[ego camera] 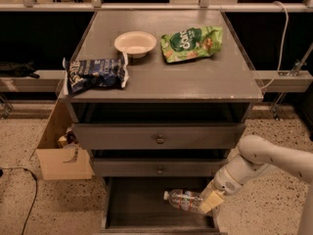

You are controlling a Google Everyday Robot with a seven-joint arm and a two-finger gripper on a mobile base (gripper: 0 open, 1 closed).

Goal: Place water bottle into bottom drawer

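Observation:
The water bottle (185, 200), clear ribbed plastic with a white cap pointing left, lies on its side low over the dark floor of the open bottom drawer (137, 207). My gripper (209, 202) is at the bottle's right end, inside the drawer's right side, and is shut on the bottle. The white arm reaches in from the right. Whether the bottle touches the floor I cannot tell.
The two upper drawers with round knobs (160, 139) are closed. On the cabinet top lie a dark blue chip bag (95, 74), a white bowl (135, 43) and a green chip bag (191, 43). A cardboard box (58, 153) stands on the floor at the left.

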